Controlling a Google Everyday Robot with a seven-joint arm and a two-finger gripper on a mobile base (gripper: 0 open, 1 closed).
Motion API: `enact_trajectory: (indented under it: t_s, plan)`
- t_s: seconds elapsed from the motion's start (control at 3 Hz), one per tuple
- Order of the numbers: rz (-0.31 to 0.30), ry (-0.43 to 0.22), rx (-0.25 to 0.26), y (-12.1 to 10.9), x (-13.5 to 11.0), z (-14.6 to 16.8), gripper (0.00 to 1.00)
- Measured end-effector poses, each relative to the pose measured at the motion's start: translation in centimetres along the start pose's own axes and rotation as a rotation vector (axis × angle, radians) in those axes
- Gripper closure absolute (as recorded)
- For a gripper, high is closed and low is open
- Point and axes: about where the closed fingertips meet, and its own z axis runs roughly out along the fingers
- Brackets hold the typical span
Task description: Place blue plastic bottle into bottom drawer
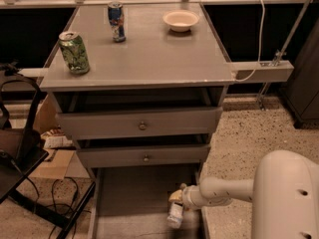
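The blue plastic bottle (175,214) is small and clear with a pale label. It hangs tilted just above the grey floor at the right side of the open bottom drawer (134,203). My gripper (176,201) is at the end of the white arm (224,190) that reaches in from the right. It is low over the drawer and shut on the bottle's upper end. The bottle's lower end is close to the drawer floor. I cannot tell if it touches.
Two knobbed grey drawers (142,126) sit above the bottom one. On the cabinet top stand a green can (74,52), a blue can (116,21) and a white bowl (180,20). A black chair frame (20,153) and cables lie at the left.
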Motion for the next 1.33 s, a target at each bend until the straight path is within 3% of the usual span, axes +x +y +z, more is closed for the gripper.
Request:
enact_trajectory:
  t_s: [0.33, 0.67, 1.33]
  plan:
    - [-0.018, 0.011, 0.014, -1.17, -0.02, 3.23, 1.00]
    - [-0.016, 0.014, 0.014, -1.33, 0.03, 3.65, 0.83]
    - [-0.016, 0.014, 0.014, -1.33, 0.03, 3.66, 0.35]
